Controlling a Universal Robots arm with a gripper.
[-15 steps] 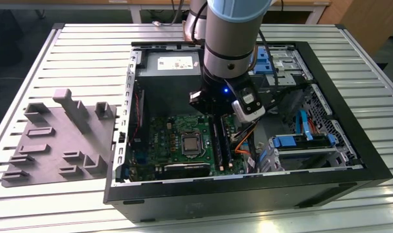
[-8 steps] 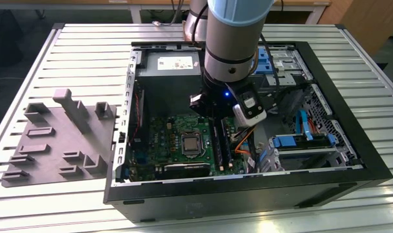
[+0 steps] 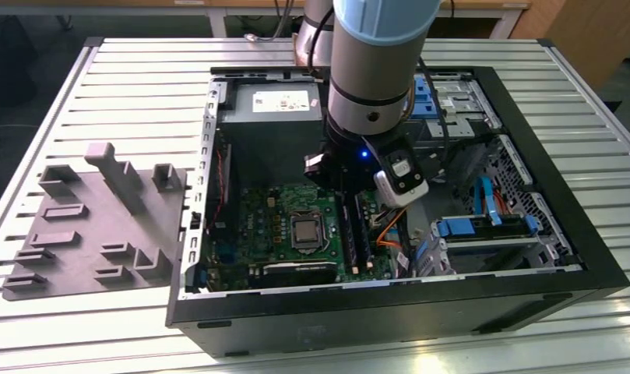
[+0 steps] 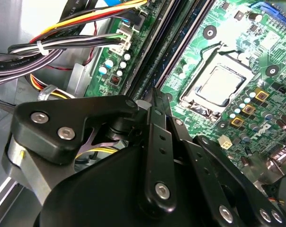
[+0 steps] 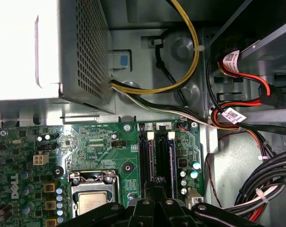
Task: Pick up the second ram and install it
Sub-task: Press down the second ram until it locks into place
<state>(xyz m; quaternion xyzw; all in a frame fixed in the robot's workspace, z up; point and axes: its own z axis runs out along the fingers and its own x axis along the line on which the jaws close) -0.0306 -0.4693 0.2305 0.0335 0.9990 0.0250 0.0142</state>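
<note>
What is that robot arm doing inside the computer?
The robot arm has reached down into an open computer case lying on a metal table. Its gripper sits right over the memory slots on the green motherboard, beside the processor socket. It looks like it is pressing a thin memory stick down there, though the stick itself is hard to make out. A grey holder tray sits on the table beside the case.

Cable bundle (image 5: 256, 189) crowds slot rails (image 5: 158, 151); CPU socket (image 5: 93, 189) side open.

White cable tag (image 5: 233, 115) bears print, seemingly illegible.
</note>
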